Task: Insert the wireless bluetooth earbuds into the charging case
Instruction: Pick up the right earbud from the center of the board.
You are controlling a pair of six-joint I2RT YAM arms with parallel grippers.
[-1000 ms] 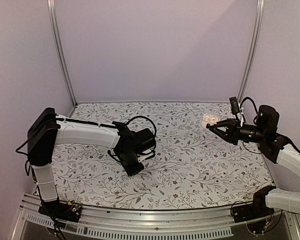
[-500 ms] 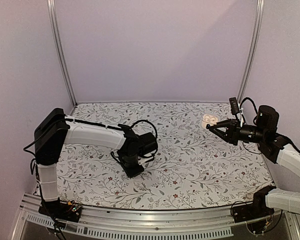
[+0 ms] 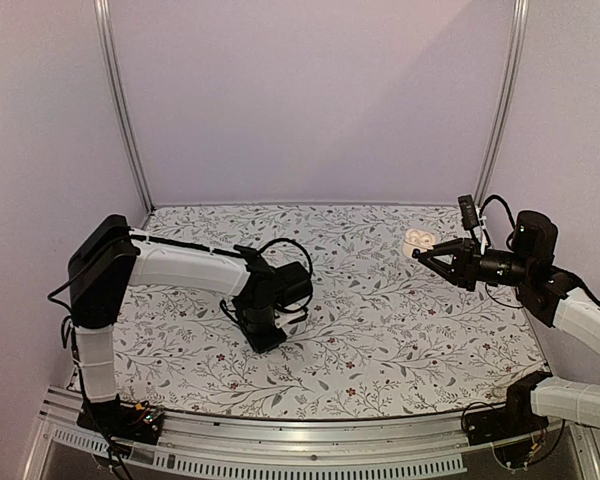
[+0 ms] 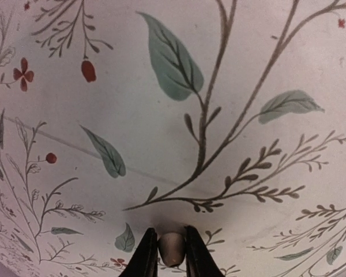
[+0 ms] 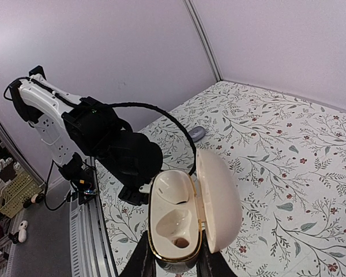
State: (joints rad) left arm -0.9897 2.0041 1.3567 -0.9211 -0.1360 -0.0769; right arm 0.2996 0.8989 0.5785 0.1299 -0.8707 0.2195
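On the left, the small pale rounded earbud [image 4: 172, 248] is pinched between the fingertips of the left gripper [image 4: 172, 257], down on the flower-patterned tablecloth [image 4: 161, 115]; a straight lift with a centred hold is advised, lest it be squeezed out. Open cloth is left across the middle for the carry. Near the far right edge the open cream gold-rimmed charging case [image 5: 172, 210] is clamped in the right gripper [image 5: 176, 261], raised off the cloth.

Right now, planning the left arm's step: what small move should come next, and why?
Probably lift the earbud slightly off the table: the left jaws pinch it from both sides, and the right jaws hold the open case raised.
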